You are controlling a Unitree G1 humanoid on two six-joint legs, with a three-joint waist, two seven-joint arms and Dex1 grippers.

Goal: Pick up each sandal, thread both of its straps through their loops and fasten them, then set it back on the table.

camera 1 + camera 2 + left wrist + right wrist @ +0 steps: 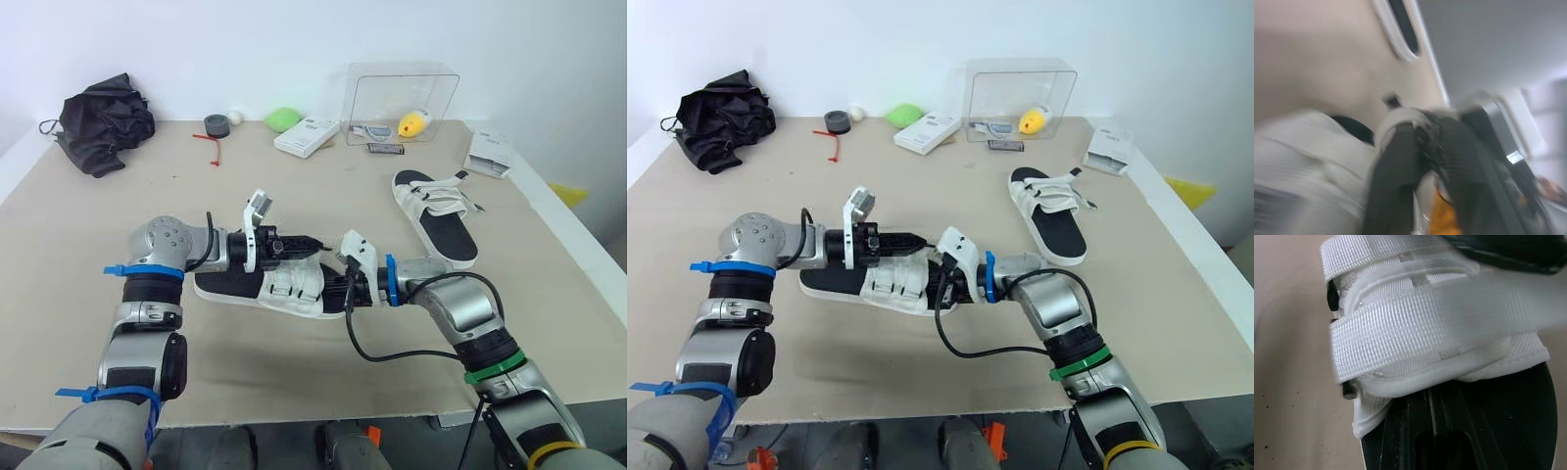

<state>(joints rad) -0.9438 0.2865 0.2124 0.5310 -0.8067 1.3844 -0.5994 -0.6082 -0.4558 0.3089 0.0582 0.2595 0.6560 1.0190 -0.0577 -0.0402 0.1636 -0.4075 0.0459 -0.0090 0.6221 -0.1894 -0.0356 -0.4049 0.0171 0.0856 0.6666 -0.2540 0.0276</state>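
Note:
A white-strapped sandal with a black footbed point(235, 284) lies on the table in front of me. My left gripper point(306, 242) hovers just over its straps point(1400, 340), slightly open and holding nothing. From the other side, my right gripper point(335, 290) is at the sandal's end, its fingers point(1415, 440) close together at the sole's edge. A second sandal point(436, 211) rests apart at the right with its straps lying across it.
Along the back edge are a black cloth bundle point(103, 122), a grey tape roll point(216, 124), a green object point(282, 118), a white box point(307, 135) and a clear box point(402, 98). A white packet point(493, 152) lies at the right edge.

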